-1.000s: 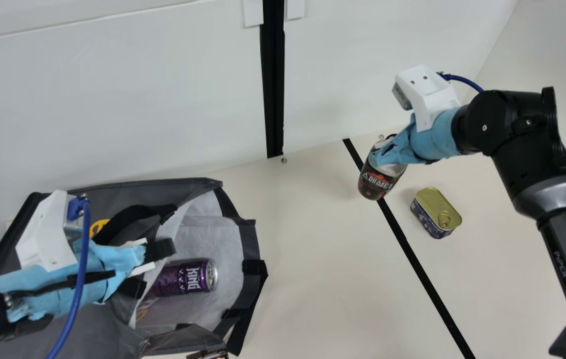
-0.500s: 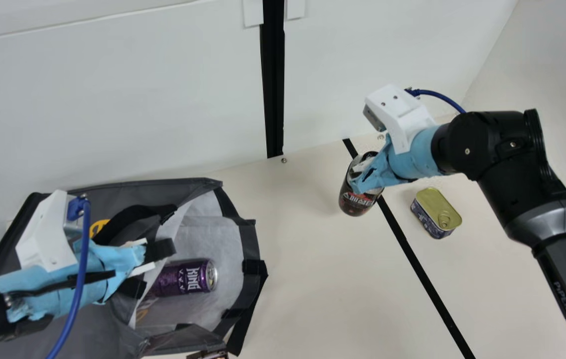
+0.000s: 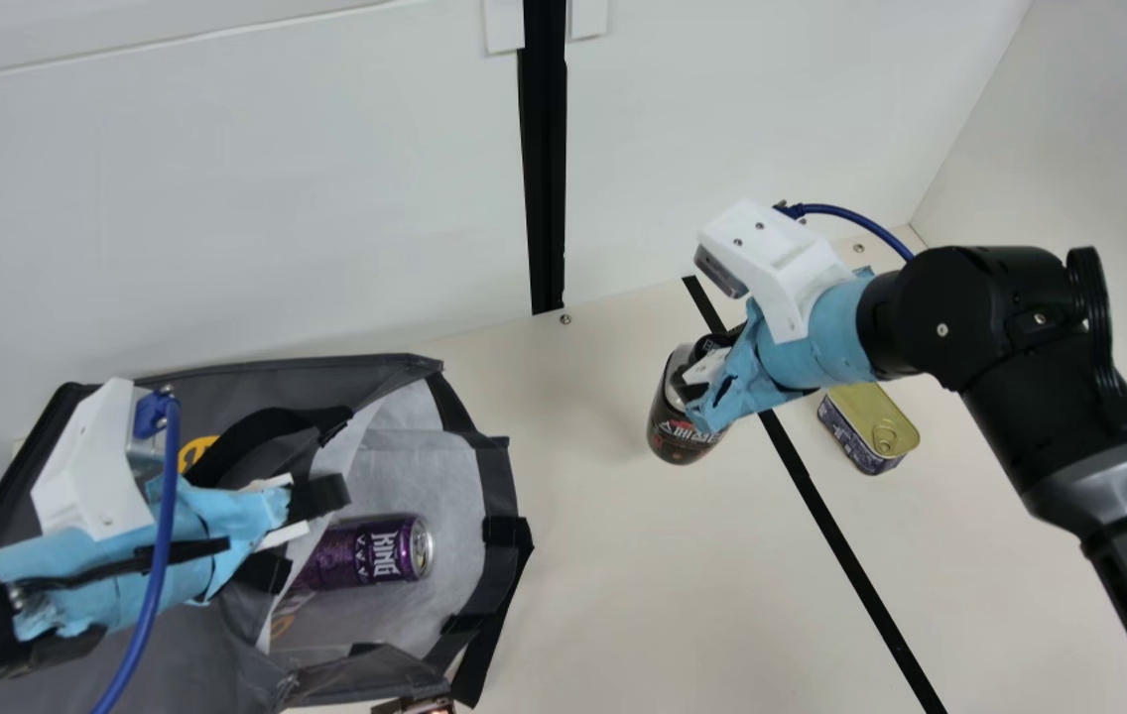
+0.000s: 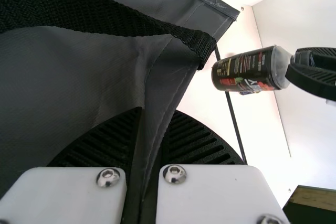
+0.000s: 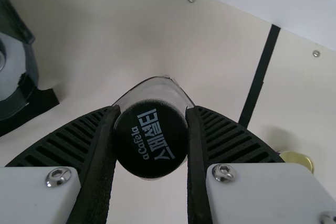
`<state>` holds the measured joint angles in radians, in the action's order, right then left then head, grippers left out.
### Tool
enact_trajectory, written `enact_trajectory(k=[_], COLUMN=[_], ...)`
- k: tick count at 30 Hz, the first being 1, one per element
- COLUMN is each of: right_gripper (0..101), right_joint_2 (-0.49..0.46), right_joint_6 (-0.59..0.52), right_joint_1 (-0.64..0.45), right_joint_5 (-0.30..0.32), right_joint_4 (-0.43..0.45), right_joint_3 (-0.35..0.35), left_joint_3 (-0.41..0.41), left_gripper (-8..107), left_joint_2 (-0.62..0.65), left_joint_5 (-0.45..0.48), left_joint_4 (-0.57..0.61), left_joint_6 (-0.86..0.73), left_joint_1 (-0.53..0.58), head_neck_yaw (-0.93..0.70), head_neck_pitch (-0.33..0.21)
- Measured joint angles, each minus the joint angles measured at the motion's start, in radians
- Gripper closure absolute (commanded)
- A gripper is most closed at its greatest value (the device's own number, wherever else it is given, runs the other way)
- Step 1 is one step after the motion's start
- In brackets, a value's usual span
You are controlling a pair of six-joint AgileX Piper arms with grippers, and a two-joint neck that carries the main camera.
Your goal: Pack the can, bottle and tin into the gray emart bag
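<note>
Two claws are both holding on tight. The left claw (image 3: pixel 313 504) pinches the cloth at the edge of the gray bag (image 3: pixel 499 466). The right claw (image 3: pixel 707 385) squeezes the bottle (image 3: pixel 678 431) by its black cap (image 5: pixel 151 139). The bottle leans, up over the table (image 3: pixel 603 555). The purple can (image 3: pixel 365 552) lies inside the bag. The tin (image 3: pixel 866 421) sits on the table, near the black line (image 3: pixel 821 526).
</note>
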<state>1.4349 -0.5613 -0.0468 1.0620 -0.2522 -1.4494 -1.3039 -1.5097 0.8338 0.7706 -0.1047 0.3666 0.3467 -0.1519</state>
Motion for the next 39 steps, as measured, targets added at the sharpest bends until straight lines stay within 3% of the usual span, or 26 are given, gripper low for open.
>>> enact_trajectory(k=[28,39], right_gripper=[101,101], right_joint_2=[-0.137,-0.154], right_joint_6=[-0.151,-0.195], right_joint_1=[0.105,0.135], right_joint_5=[0.111,0.102], right_joint_4=[-0.132,-0.185], right_joint_3=[0.146,0.189], left_joint_3=[0.000,0.000], left_gripper=[89,89], left_joint_2=[0.000,0.000], left_joint_5=[0.000,0.000], left_joint_4=[0.000,0.000], left_joint_6=[0.000,0.000], left_joint_1=[0.000,0.000], head_neck_yaw=[0.002,0.000], head_neck_pitch=[0.000,0.000])
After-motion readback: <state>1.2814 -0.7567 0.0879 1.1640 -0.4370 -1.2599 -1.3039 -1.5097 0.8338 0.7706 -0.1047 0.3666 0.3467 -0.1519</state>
